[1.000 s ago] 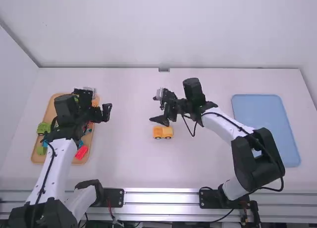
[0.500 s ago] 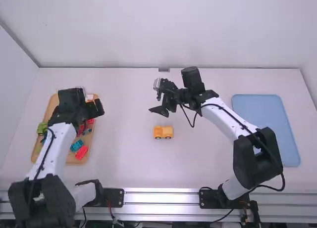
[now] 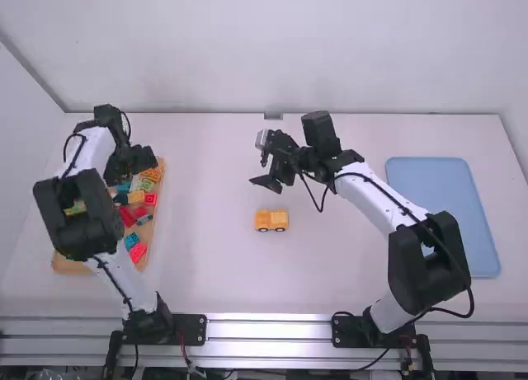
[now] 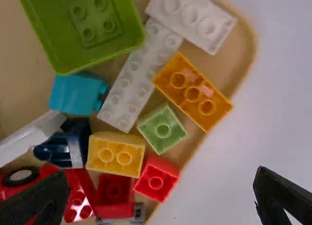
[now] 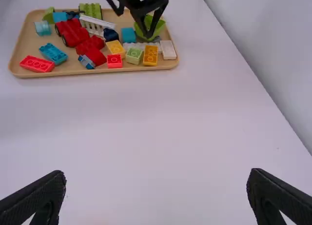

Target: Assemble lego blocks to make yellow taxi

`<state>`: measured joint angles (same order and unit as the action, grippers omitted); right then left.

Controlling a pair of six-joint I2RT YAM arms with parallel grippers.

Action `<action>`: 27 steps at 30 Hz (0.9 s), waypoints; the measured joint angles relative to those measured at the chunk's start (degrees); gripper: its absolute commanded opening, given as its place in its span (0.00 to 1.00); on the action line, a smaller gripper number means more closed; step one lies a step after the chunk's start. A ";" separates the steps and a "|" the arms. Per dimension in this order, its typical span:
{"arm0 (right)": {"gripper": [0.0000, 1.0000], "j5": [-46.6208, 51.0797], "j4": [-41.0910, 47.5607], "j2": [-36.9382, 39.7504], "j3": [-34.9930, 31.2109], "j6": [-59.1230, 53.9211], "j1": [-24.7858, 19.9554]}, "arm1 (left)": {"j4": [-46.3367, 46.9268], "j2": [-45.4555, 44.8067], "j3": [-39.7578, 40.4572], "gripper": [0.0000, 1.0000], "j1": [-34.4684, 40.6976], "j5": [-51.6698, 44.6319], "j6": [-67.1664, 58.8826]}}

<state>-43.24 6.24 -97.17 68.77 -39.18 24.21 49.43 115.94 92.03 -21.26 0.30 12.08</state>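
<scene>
My left gripper (image 3: 142,159) is over the far right part of the wooden tray, beyond the yellow brick (image 3: 136,197). In the left wrist view my left gripper (image 4: 162,186) is open, with the yellow brick (image 4: 116,154), an orange brick (image 4: 193,93) and a light green brick (image 4: 162,129) below. A yellow-orange block car (image 3: 271,221) with dark wheels stands upright mid-table. My right gripper (image 3: 264,162) is just beyond it, above the table; its own view shows the right gripper (image 5: 156,193) open and holding nothing.
The wooden tray (image 3: 70,266) at the left holds mixed bricks. In it are a green bin-like piece (image 4: 53,30), white bricks (image 4: 192,17) and red pieces (image 4: 156,178). A blue mat (image 3: 445,215) lies at the right.
The left arm has folded, and its gripper has gone left and farther from the camera, over the tray's far part. The right arm has shifted slightly. The car has stayed put.
</scene>
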 measured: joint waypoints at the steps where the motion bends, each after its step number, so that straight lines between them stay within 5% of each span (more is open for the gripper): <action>1: 0.98 0.17 0.02 0.00 0.00 -0.04 0.00 | 0.22 2.03 1.42 0.99 -1.01 -1.73 0.66; 13: 0.99 3.17 -0.02 0.00 0.00 -0.02 0.00 | 5.03 3.89 2.91 0.99 -7.21 -4.11 37.81; 27: 0.99 4.24 -1.29 0.00 0.00 0.04 0.00 | 7.06 3.89 0.57 0.93 -7.63 -4.13 53.13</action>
<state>-39.00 4.95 -97.17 68.77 -39.13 24.21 56.49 119.83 92.60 -28.88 -3.84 65.21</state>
